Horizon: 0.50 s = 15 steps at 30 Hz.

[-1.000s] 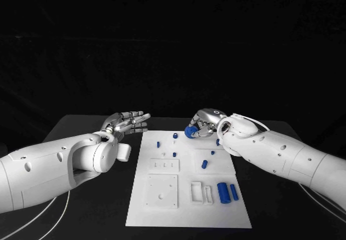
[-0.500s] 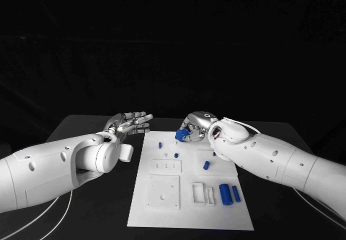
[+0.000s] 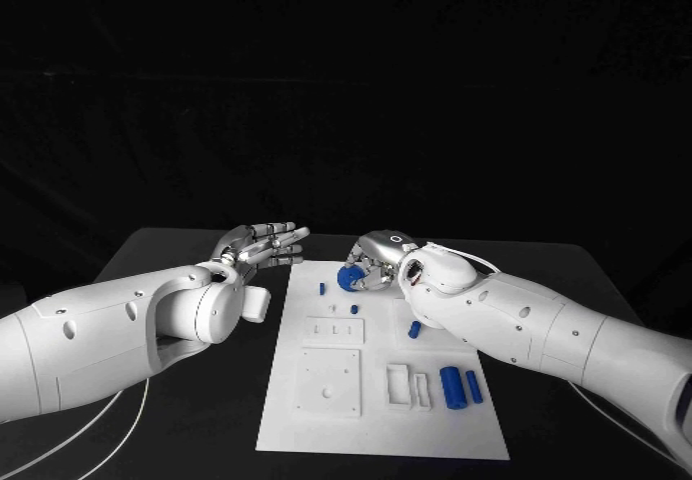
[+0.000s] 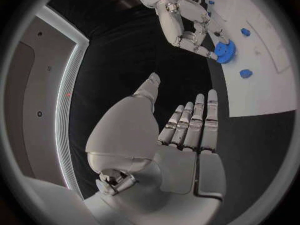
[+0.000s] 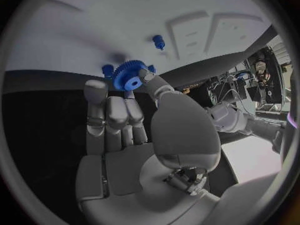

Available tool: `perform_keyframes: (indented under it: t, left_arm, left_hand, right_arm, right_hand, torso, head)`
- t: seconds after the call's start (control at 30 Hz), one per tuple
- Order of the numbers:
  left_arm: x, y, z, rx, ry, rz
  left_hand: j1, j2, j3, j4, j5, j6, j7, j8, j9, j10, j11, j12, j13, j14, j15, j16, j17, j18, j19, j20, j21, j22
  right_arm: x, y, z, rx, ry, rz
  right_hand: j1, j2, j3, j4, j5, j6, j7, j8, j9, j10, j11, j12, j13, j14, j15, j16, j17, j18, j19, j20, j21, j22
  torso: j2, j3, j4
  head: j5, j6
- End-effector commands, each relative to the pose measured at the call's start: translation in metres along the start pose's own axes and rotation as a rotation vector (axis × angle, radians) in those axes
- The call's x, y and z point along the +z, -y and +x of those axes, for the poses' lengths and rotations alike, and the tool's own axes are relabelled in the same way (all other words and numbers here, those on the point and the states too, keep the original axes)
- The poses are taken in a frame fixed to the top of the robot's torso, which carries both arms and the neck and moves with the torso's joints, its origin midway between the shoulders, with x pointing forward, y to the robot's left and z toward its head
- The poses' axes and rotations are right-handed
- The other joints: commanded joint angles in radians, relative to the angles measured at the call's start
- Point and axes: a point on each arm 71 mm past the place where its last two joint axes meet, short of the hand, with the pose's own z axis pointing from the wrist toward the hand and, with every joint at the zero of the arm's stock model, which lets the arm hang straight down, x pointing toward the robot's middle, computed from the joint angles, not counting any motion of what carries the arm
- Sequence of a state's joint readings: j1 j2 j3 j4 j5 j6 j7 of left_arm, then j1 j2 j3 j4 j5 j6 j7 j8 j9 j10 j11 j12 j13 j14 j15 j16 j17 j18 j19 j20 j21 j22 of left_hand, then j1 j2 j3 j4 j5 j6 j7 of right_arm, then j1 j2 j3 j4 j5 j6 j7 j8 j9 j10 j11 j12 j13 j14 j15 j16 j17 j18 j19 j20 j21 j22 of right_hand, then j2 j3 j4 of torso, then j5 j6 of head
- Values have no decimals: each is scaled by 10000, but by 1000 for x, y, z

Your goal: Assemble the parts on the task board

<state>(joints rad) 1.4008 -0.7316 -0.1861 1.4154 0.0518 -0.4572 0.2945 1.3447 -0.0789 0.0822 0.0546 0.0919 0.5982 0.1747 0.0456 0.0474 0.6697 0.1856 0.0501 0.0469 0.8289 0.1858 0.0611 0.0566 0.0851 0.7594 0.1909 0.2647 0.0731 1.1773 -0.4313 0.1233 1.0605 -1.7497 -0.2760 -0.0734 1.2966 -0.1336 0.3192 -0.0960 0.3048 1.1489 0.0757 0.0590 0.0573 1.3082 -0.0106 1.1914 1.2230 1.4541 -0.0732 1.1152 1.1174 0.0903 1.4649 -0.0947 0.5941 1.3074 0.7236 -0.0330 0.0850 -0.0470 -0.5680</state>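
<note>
Right hand (image 3: 378, 258): fingers curled, pinching a blue gear (image 3: 349, 276) between thumb and fingertips. The right wrist view confirms the grip, the gear (image 5: 130, 77) toothed round its rim with a round hole at its centre. The hand holds the gear over the far end of the board (image 3: 378, 420), near that end's left side. The left wrist view shows the same hand (image 4: 187, 25) and gear (image 4: 225, 51) above the board's edge; whether the gear touches the board cannot be told.

Left hand (image 3: 260, 244): holds nothing, palm turned sideways, fingers straight and together, thumb standing apart, as the left wrist view (image 4: 178, 135) also shows. It hangs above the desk (image 3: 159, 250) just left of the board's far corner, apart from the board.

Board: white, lying lengthwise in the middle of the desk. A small blue peg (image 3: 322, 288) stands near the far left side, beside the gear. One short blue piece (image 3: 414, 329) lies mid-board under the right forearm. Two blue cylinders (image 3: 457, 385) lie side by side near the right edge toward the near end. White raised blocks (image 3: 329, 380) sit on the left half.
</note>
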Motion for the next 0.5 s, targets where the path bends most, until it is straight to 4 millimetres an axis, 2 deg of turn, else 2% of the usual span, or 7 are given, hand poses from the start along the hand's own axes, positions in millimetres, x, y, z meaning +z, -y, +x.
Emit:
perform_keyframes:
  t: [0.03,0.17,0.33,0.5]
  left_arm:
    - [1,3,3,16,-141,112]
    - [1,3,3,14,-152,111]
    - [1,3,4,7,-191,107]
    - [2,3,6,4,-216,103]
  left_hand:
    - [5,-22,-31,35,-29,-43,189,-3,-17,-48,-7,-43,-13,-67,-4,-37,-12,-26,-25,7,-41,-10]
    - [5,-22,-31,35,-29,-43,189,-3,-17,-48,-7,-43,-13,-67,-4,-37,-12,-26,-25,7,-41,-10]
    - [-20,-24,-35,41,-33,-48,187,-2,-16,-65,-8,-44,-14,-74,-3,-38,-13,-25,-27,6,-42,-10]
    - [-20,-24,-35,41,-33,-48,187,-2,-16,-65,-8,-44,-14,-74,-3,-38,-13,-25,-27,6,-42,-10]
  right_arm:
    - [1,0,4,-175,-96,3]
    - [1,-1,8,-172,-244,-1]
    - [3,0,14,-175,-393,80]
    - [4,4,17,-225,-480,197]
  right_hand:
    - [3,-2,20,55,36,295,-18,29,69,36,-56,-15,13,-6,-88,-43,-12,-34,508,-80,19,554]
    - [4,-2,15,56,40,298,-19,30,70,35,-56,-14,16,-6,-88,-47,-19,-38,509,-80,35,556]
    - [4,-2,15,56,40,298,-19,30,70,35,-56,-14,16,-6,-88,-47,-19,-38,509,-80,35,556]
    - [-25,9,-15,77,39,285,-17,30,70,19,-55,-36,1,-11,-84,-69,-43,-41,501,-78,3,545]
  torso:
    - [0,1,-6]
    - [-4,5,-24]
    - [4,3,6]
    - [-3,-3,5]
  head:
    - [11,-17]
    - [26,-36]
    - [24,-40]
    - [34,-54]
